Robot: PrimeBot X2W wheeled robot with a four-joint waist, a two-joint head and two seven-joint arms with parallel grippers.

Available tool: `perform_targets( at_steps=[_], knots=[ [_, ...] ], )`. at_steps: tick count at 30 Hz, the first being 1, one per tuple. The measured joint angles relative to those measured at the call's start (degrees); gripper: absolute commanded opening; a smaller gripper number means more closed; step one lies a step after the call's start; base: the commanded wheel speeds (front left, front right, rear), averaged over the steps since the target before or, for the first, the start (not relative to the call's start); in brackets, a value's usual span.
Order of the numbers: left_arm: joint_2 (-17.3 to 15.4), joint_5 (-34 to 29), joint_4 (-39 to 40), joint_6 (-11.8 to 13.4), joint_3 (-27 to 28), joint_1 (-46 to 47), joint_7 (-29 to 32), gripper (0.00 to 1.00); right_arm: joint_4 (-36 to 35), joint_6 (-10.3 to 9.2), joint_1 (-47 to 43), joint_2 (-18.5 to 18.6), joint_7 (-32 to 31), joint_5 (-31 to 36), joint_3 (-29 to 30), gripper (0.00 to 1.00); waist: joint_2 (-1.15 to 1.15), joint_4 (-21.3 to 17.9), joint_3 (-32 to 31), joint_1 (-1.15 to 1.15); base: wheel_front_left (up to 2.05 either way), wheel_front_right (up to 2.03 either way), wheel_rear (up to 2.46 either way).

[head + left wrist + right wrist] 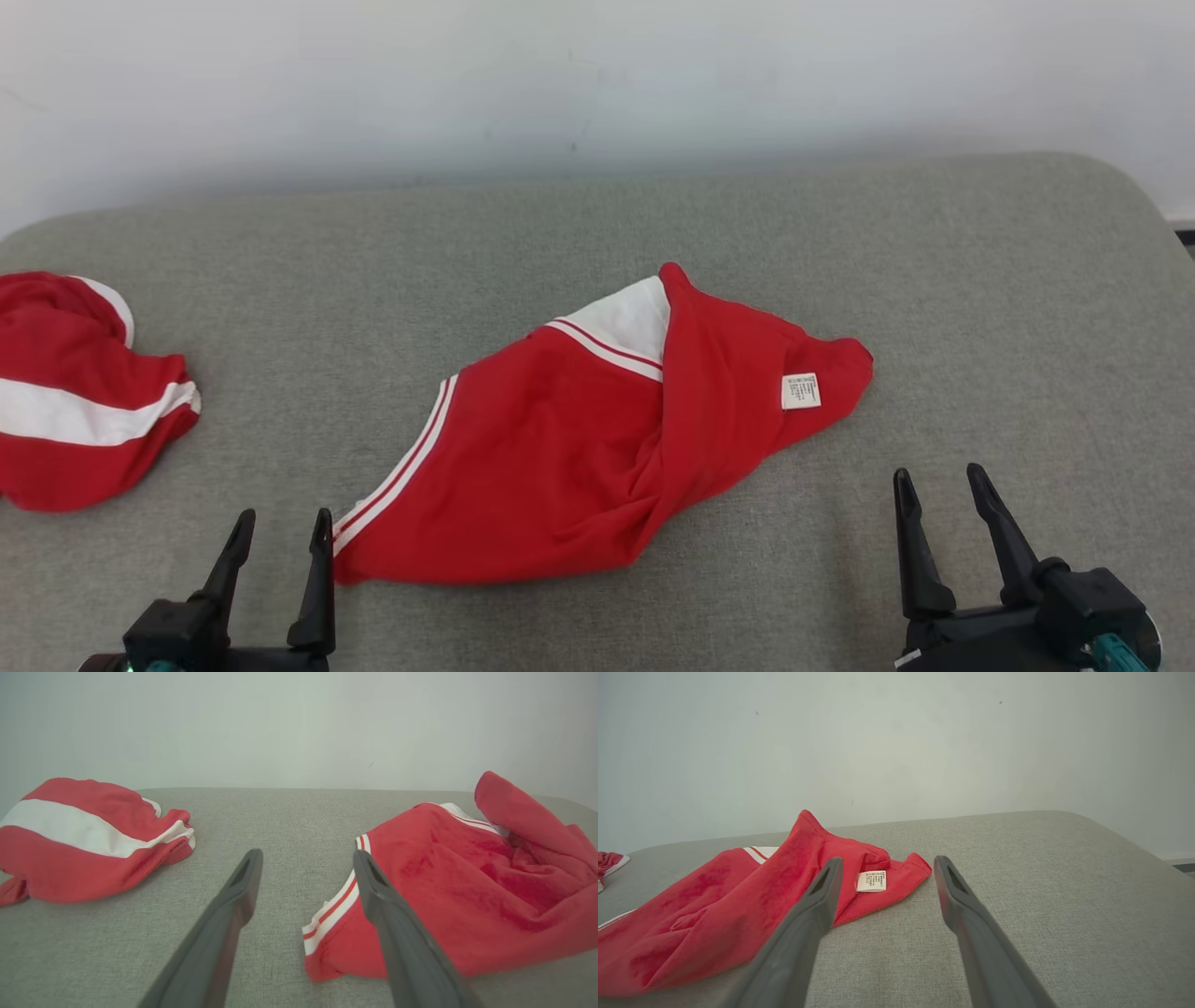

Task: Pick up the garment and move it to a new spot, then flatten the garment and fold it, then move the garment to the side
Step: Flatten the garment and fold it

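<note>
Lying crumpled at the centre of the head view, item one: the garment (pixel 560 448), red with white striping, on a grey fabric-covered worktop (pixel 980 280), its long axis running from eight o'clock to two o'clock. A white panel shows at its twelve o'clock edge and a small white label (pixel 800 391) at its three o'clock end. Item two: a second garment (pixel 75 392), also red and white, bunched at the nine o'clock edge, well apart from the first. Left jaws at seven o'clock, spread and holding nothing, one of the dark fingers (pixel 317 597) just beside the garment's striped lower corner; contact cannot be told. Right jaws at five o'clock, likewise spread and empty, fingers (pixel 913 551) near the garment's four o'clock side but apart from it. Pale wall (pixel 597 75) at twelve o'clock. Left wrist view: two fingers (pixel 219 942) rising from six o'clock with a clear gap; garment (pixel 467 896) at three to four o'clock, its white-and-red hem partly behind the right-hand finger; second garment (pixel 84 844) at nine o'clock; bare worktop (pixel 280 826) between the two. Right wrist view: fingers (pixel 980 942) parted over worktop (pixel 1064 882); garment (pixel 714 905) from eight to ten o'clock, a raised red fold at eleven o'clock, its label (pixel 871 880) just beyond the left-hand finger's tip; a sliver of the second garment (pixel 607 861) at the nine o'clock edge.
</note>
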State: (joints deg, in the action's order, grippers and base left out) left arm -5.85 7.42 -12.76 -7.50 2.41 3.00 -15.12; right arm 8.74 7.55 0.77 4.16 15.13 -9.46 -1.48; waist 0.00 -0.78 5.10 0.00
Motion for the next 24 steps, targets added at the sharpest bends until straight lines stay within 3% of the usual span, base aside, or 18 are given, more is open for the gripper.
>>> perform_targets(
  at_steps=[17,18,20,24],
  knots=[
    [-1.4,5.2,-16.6,0.0,-2.3,5.7,0.0,1.00,0.3,0.00,2.7,-0.7,0.0,0.4,-0.6,1.00,0.01,-3.0,5.2,0.01,0.00,0.00,0.00],
    [-1.4,5.7,-17.2,0.0,-2.9,6.1,0.0,0.93,0.3,0.00,2.7,-0.7,0.0,0.4,-0.6,1.00,0.00,-3.0,5.3,0.01,0.00,0.00,0.00],
    [-1.4,6.9,-18.3,0.0,-4.0,6.6,0.0,0.00,0.4,0.00,2.8,-0.8,0.0,0.5,-0.6,1.00,0.01,-2.9,5.3,0.01,0.00,0.00,0.00],
    [-1.5,8.9,-17.0,0.0,-5.9,7.7,0.0,0.00,0.5,0.00,2.9,-0.9,0.0,0.5,-0.4,1.00,0.00,-2.3,5.4,0.01,0.00,0.00,0.00]
  ],
)
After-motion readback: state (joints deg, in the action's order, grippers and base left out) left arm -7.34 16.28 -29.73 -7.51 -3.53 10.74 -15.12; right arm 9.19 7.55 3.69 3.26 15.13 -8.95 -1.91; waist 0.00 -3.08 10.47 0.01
